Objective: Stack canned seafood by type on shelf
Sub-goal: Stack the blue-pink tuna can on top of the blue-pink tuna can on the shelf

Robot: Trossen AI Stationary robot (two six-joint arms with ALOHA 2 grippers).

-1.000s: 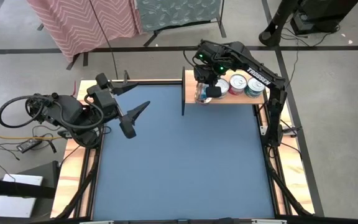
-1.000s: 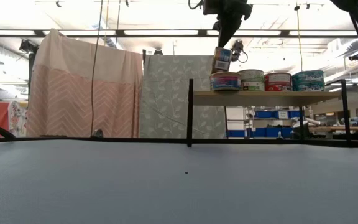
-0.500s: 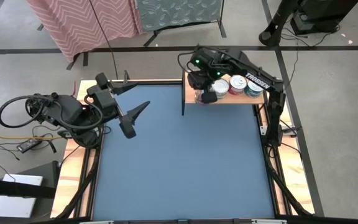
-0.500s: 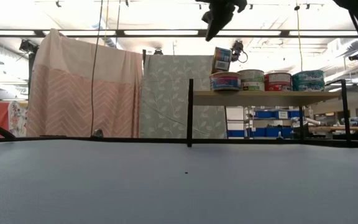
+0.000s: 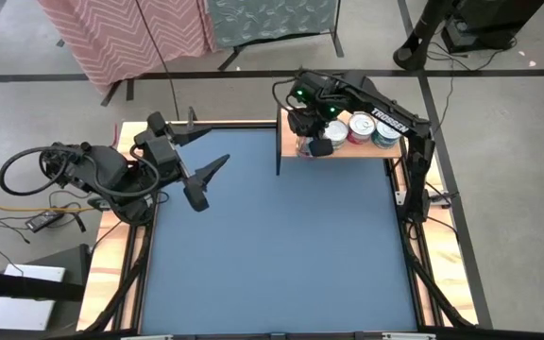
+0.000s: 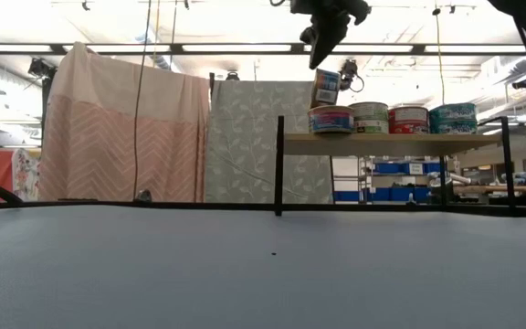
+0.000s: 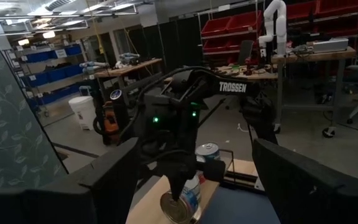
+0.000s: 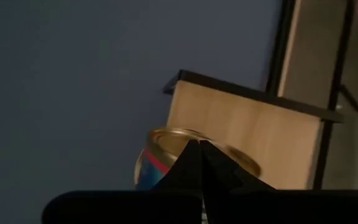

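The shelf (image 6: 391, 138) is a light-wood plank with dark uprights, at the table's far right. Several tins stand on it in a row: a red-and-blue one (image 6: 331, 119) at its left end, then a pale one (image 6: 369, 117), a red one (image 6: 408, 119) and a teal one (image 6: 452, 117). Another tin (image 6: 326, 89) stands tilted on its edge on top of the left-end tin. My right gripper (image 6: 318, 60) is shut, pointing steeply down just above that tilted tin. The right wrist view shows a gold-lidded tin (image 8: 166, 158) below the shut fingers. My left gripper (image 5: 225, 144) is open, held level over the table's far left. My right gripper's shut fingertips (image 6: 316, 64) come from above, slanting, and end right at the upper edge (image 6: 321, 73) of the tilted tin. I cannot tell whether they touch it. The tin rests by its lower edge on the lid of the left-end tin.
The shelf's dark left upright (image 6: 279, 164) stands beside the stacked tins. The blue table top (image 5: 272, 246) spreads in front of the shelf. Cloth screens (image 6: 126, 137) hang beyond the far edge.
My right gripper, shut throughout, has swung its fingertips toward the shelf's left end while turning, then come back a little. The tilted tin has kept its place on the lower tin.
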